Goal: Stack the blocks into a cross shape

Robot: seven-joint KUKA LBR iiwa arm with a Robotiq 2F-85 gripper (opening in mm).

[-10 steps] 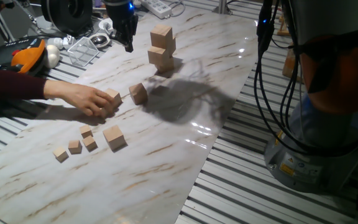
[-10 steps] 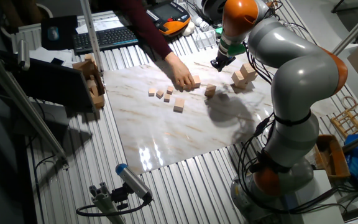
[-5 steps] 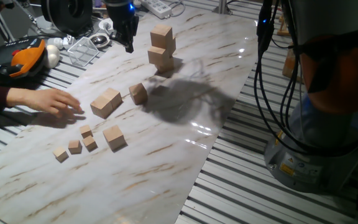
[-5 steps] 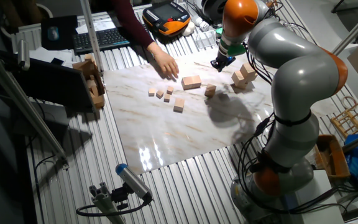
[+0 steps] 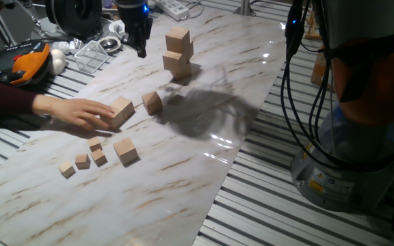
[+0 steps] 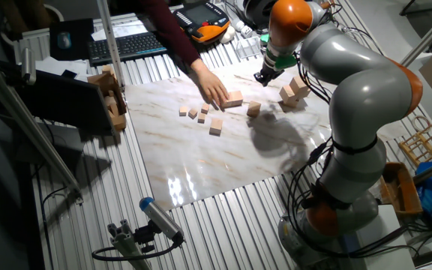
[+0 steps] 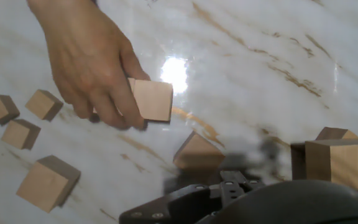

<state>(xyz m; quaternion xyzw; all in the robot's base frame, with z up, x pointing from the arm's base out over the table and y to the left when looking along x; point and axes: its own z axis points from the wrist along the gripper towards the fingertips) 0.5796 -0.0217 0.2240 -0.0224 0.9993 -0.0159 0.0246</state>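
Note:
A stack of tan blocks (image 5: 178, 51) stands at the far side of the marble board; it also shows in the other fixed view (image 6: 294, 90) and at the right edge of the hand view (image 7: 337, 158). My gripper (image 5: 141, 49) hangs just left of the stack, above the board, empty, with its fingers together; it also shows in the other fixed view (image 6: 263, 76). One block (image 5: 152, 102) lies alone mid-board. A person's hand (image 5: 74, 111) grips another block (image 5: 122, 111), also seen in the hand view (image 7: 152, 99). A further block (image 5: 125, 151) lies nearer the front.
Several tiny cubes (image 5: 82, 161) lie at the front left of the board. The person's arm reaches in from the left. A clear plastic box (image 5: 93, 55), an orange pendant (image 5: 29, 61) and cables lie beyond the board's far left edge.
The hand had pulled back to the left, leaving the block on the board. It has now returned and grips that block again. My gripper has not moved.

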